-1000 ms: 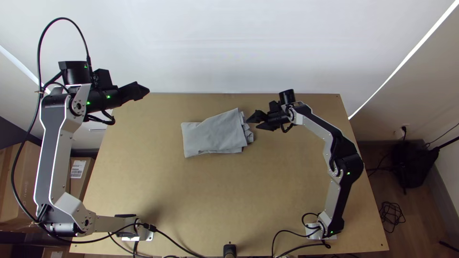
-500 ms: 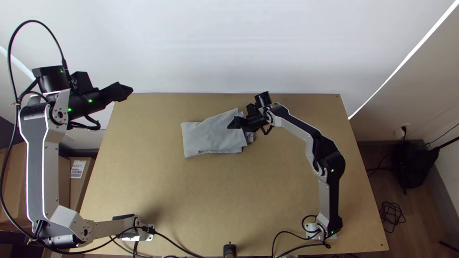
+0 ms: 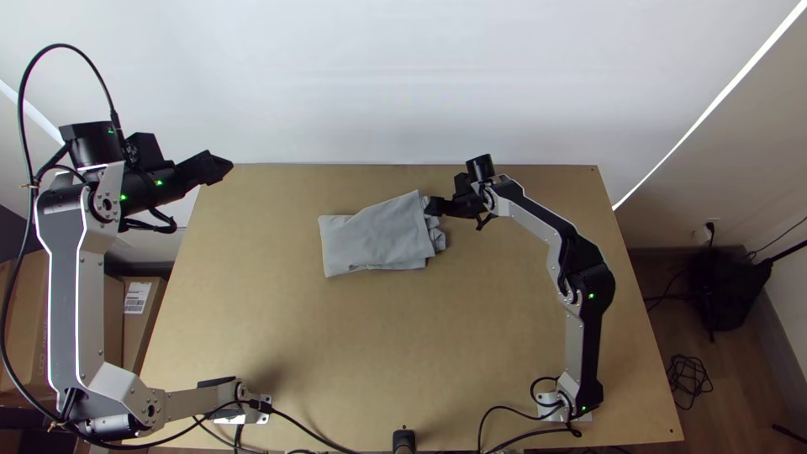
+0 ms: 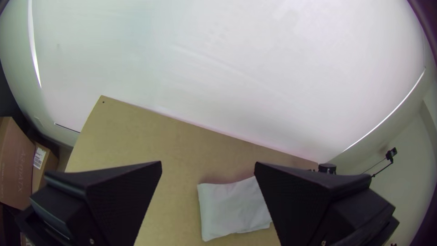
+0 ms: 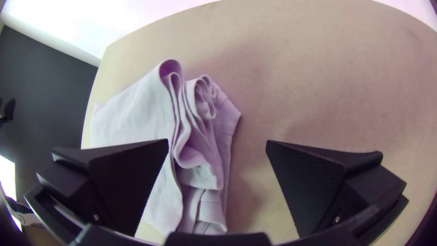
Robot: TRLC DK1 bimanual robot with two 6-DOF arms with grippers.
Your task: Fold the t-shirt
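L gripper (image 3: 222, 166) is up over the worktop's (image 3: 252, 336) far L corner area, well apart from the cloth; fingers spread w/ nothing btwn them, per L wrist view. No part in the fold rn.

Next, the t-shirt (image 3: 374, 240): lying flat-ish on the far half of the worktop, nr the middle, folded over into a compact multi-layer bundle. L end looks fairly straight & neat; far edge slants up toward the R, so the shape's not a true rectangle. R end is the messy bit: R wrist view shows several stacked layers, looped & ruffled, some sticking out past the top fold.

R gripper (image 3: 430, 206) is at that R end, nr its far corner; fingers spread wide, not pinching anything. Can't tell if they touch the cloth.

Progress: main folds look done, prob. most of the job. Left to do, I'd guess: tuck or pull the loose R-end layers in & square up the slant, maybe 1 more fold. Risk: grabbing only the top layer & opening the bundle
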